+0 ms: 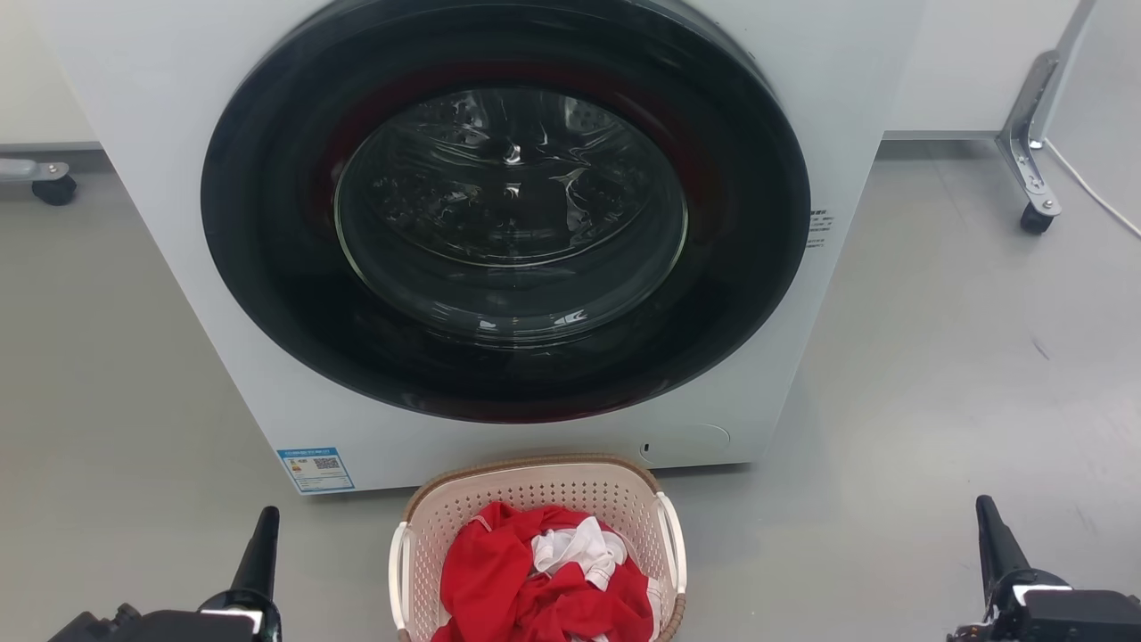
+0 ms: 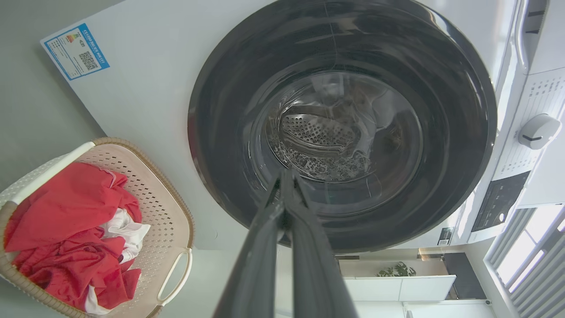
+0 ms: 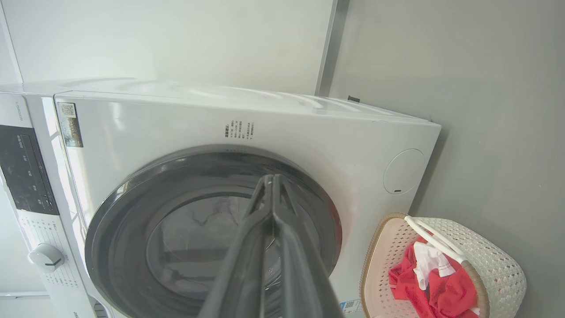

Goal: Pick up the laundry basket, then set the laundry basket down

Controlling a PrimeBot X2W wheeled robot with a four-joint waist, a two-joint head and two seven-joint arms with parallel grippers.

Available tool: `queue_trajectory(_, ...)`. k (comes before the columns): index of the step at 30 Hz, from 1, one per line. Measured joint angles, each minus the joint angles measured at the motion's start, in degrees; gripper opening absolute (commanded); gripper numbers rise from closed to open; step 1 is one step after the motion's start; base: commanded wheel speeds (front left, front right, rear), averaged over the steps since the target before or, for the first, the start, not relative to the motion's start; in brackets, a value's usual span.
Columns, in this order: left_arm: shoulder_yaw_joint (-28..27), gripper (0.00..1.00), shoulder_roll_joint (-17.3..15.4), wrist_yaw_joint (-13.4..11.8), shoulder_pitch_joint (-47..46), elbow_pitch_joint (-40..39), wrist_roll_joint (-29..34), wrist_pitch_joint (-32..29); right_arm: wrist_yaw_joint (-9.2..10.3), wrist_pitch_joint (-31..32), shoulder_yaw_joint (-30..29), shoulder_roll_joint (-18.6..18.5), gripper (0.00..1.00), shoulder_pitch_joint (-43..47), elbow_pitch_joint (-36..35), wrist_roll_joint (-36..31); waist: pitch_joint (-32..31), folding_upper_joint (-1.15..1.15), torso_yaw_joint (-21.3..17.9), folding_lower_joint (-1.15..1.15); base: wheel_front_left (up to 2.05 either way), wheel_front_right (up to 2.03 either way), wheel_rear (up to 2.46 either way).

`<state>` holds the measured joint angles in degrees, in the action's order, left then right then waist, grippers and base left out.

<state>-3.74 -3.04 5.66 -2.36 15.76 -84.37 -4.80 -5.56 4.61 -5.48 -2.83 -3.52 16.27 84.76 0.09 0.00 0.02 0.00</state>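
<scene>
Seen at six o'clock in the head view: small oval cream-pink perforated plastic laundry basket (image 1: 535, 493), heaped with red and white clothes (image 1: 526, 593), parked on grey floor (image 1: 891, 446) just before large white washing machine (image 1: 838, 107). Lay at three o'clock from left gripper (image 1: 265, 526) and nine o'clock from right gripper (image 1: 989, 517), long axis three-to-nine, white handles (image 1: 398, 571) on either flank. Found both pairs of fingers pressed together, empty; judged the left the nearer.

the right gripper (image 3: 272, 177) holds its two dark fingers tip to tip, in front of the washing machine (image 3: 318, 132) and its round dark door (image 3: 176, 221). the laundry basket (image 3: 499, 260) stands on the grey floor (image 3: 485, 88) just beside the machine — red cloth (image 3: 441, 293) and white cloth (image 3: 424, 263) inside.
</scene>
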Motion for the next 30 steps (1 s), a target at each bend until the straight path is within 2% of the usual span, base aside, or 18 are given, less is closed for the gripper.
queue_trajectory(11, -1.4, 0.0, 0.6, 1.4, -2.1, 1.0, -7.2, -1.7, -1.18, 1.9, -2.1, 0.3, 0.0, -1.3, 0.8, 6.7, 0.0, 0.0, 0.0, 0.0, 0.0, 0.0, 0.0)
queue_trajectory(30, -1.5, 0.0, 0.6, 1.4, -2.1, 1.0, -7.3, -1.7, -1.27, 1.9, -2.1, 0.3, 0.0, -1.8, 0.9, 6.7, 0.0, 0.0, 0.0, 0.0, 0.0, 0.0, 0.0)
